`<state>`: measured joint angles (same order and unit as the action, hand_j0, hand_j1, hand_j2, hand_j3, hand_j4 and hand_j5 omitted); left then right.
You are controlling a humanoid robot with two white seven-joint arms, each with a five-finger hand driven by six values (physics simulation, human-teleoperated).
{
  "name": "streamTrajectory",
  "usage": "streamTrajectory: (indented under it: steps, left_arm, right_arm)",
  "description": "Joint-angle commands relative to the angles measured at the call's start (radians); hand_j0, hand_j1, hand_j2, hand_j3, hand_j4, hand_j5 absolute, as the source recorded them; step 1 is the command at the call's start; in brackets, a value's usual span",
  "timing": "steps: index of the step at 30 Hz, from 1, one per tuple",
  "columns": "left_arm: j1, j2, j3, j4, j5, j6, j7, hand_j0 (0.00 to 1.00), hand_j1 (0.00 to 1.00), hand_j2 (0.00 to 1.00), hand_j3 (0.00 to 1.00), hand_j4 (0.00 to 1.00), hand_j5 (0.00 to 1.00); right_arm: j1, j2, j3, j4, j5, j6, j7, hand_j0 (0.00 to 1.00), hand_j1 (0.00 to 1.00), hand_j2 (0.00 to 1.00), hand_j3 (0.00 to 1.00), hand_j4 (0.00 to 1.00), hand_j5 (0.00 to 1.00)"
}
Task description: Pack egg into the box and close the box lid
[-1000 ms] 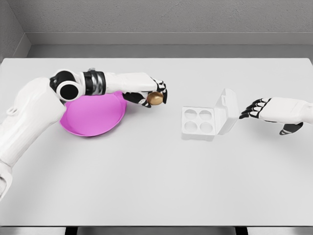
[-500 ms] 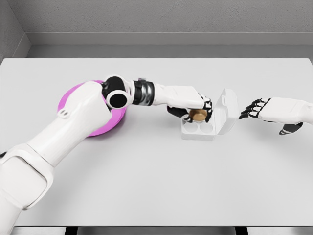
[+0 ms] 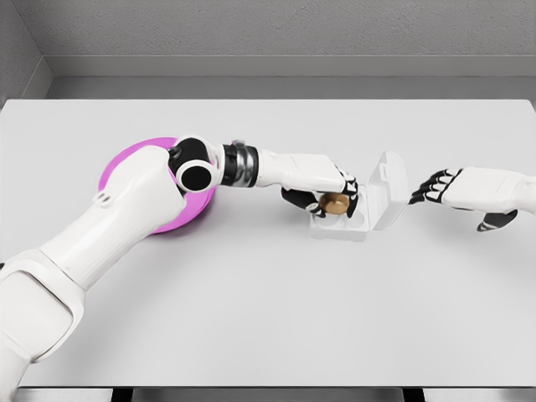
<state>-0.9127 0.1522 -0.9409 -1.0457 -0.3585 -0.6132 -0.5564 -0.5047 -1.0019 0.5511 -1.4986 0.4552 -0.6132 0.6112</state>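
Egg held over the open box
The left hand (image 3: 328,198) pinches one smooth brown egg (image 3: 336,203) above the white moulded box (image 3: 356,205) right of the table's (image 3: 268,310) middle; one round pink plate (image 3: 121,167) lies left; the right hand (image 3: 465,191) hangs relaxed.

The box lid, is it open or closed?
Open. The box lid stands up at the right side of the white box, while the left hand holds the egg over the cups.

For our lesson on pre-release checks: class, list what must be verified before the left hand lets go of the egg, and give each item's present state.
1. Egg over a cup of the egg box: ok.
2. Left hand gripping egg: ok.
3. Box lid open, tilted clear of the cups: ok.
4. Egg seated in its cup: cannot tell.
5. Right hand clear of the lid, fingers open: ok.
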Motion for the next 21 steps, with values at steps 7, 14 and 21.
streamTrajectory:
  steps: [7,14,21]
  left_arm:
    - [0.000,0.004,-0.013,0.001,0.012,0.002,0.000,0.56,0.56,0.56,0.56,0.56,0.56]
    - [0.000,0.004,-0.013,0.001,0.020,0.002,0.000,0.69,0.69,0.69,0.69,0.69,0.69]
    - [0.000,0.006,-0.013,0.003,0.021,0.002,0.001,0.74,0.74,0.74,0.74,0.74,0.74]
  right_arm:
    - [-0.002,-0.001,0.004,0.000,-0.004,0.002,0.000,1.00,1.00,1.00,1.00,1.00,1.00]
    - [-0.002,-0.001,0.004,0.000,-0.004,0.002,0.000,1.00,1.00,1.00,1.00,1.00,1.00]
    - [0.000,-0.001,0.004,-0.002,-0.004,0.002,0.000,1.00,1.00,1.00,1.00,1.00,1.00]
